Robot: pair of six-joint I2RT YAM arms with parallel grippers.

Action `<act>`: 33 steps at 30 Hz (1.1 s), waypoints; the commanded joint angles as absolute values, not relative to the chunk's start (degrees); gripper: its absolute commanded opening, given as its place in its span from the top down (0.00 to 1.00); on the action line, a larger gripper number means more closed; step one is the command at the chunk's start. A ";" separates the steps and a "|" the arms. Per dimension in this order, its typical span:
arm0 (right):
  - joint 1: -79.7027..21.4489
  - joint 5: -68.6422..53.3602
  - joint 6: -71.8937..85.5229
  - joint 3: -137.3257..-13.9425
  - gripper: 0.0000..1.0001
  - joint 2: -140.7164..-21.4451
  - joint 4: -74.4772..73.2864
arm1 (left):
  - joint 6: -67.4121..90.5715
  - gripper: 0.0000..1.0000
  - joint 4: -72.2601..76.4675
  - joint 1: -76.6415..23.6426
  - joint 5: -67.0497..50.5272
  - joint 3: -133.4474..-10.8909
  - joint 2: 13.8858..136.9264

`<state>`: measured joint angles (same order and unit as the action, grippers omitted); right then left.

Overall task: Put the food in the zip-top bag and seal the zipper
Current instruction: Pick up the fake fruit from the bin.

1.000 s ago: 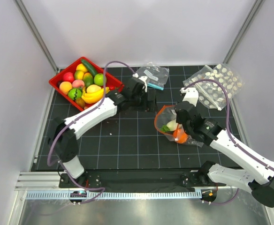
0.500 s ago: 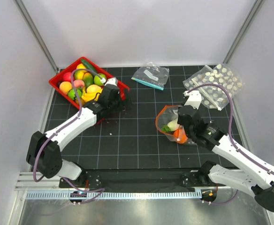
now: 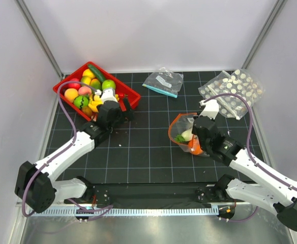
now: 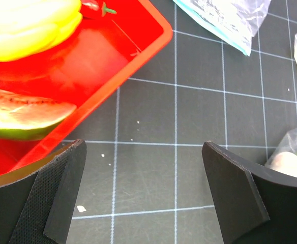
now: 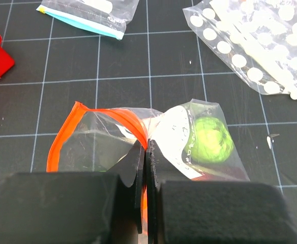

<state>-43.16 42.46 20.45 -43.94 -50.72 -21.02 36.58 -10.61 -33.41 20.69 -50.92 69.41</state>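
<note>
The right fingers [image 5: 136,170] clamp the crinkly clear zip-top bag [image 5: 92,145], seemingly at its orange-red zipper strip [image 5: 57,142]; the left fingers [image 4: 67,188] stand wide apart beside the red plastic tray [image 4: 113,66].

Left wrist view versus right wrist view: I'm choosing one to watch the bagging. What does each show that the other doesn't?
Left wrist only: bananas and a watermelon slice in the red tray, left fingers wide apart. Right wrist only: right fingers pinched shut on the clear bag at its orange zipper, a round green item inside. Both: the teal-strip bag, the gridded mat, an edge of the tray and of the clear bag.
</note>
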 commanded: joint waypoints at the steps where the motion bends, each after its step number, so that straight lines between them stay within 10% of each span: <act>1: -43.24 44.47 19.51 -44.21 0.99 -50.45 -16.26 | 34.45 0.00 -5.19 -33.49 24.26 -49.49 66.62; 33: -43.24 45.00 20.74 -37.88 0.99 -50.62 -9.06 | 32.78 0.00 -1.14 -33.49 26.71 -43.51 57.48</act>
<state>-43.16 43.09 20.05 -38.50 -51.62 -12.16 33.54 -4.38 -33.41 23.55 -43.86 59.22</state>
